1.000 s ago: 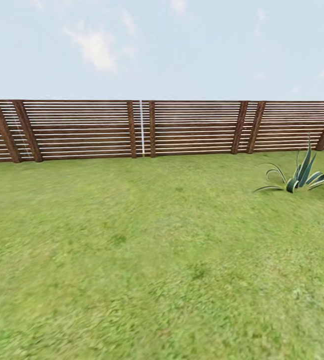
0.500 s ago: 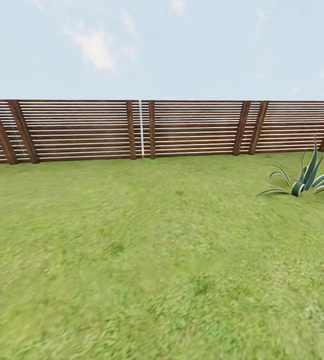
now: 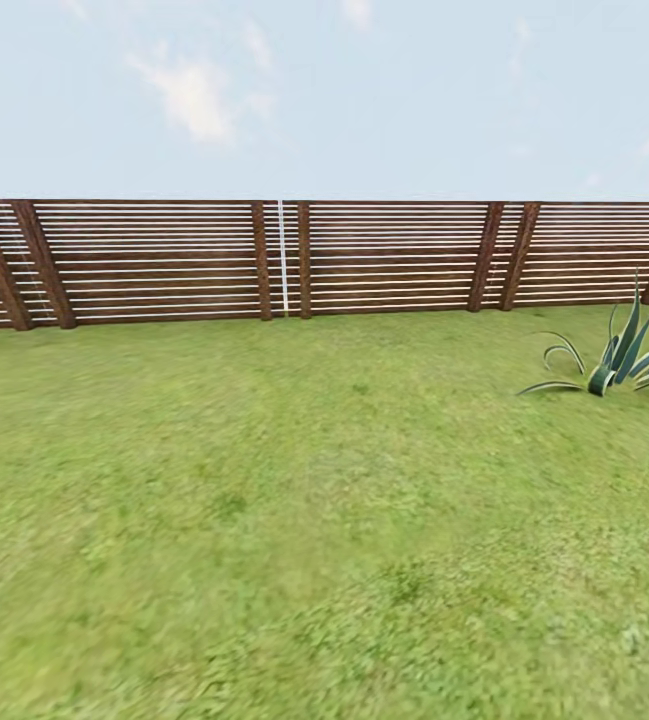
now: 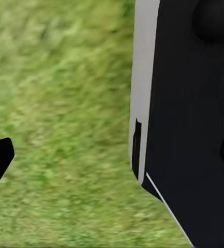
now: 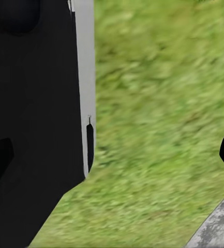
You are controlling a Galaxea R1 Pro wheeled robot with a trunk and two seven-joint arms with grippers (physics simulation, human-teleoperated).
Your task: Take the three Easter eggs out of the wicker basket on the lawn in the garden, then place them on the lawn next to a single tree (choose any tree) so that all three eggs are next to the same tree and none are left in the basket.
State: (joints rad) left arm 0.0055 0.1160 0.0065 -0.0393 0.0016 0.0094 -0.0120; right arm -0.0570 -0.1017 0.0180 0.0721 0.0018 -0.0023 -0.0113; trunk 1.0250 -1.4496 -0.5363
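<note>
Brown slatted fence under pale cloudy sky, spiky striped plant at right

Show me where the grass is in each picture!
Head view: the lawn runs from the wooden fence toward the camera, around the spiky plant.
Left wrist view: lawn beside the robot's black-and-white body.
Right wrist view: lawn between that body and grey paving.
Shared landmark: the body, in both wrist views.

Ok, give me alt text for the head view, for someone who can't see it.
A wide mottled green grass lawn stretches to a brown horizontal-slat wooden fence under a pale, lightly clouded sky. A spiky green-and-white striped plant grows from the grass at the right edge.
</note>
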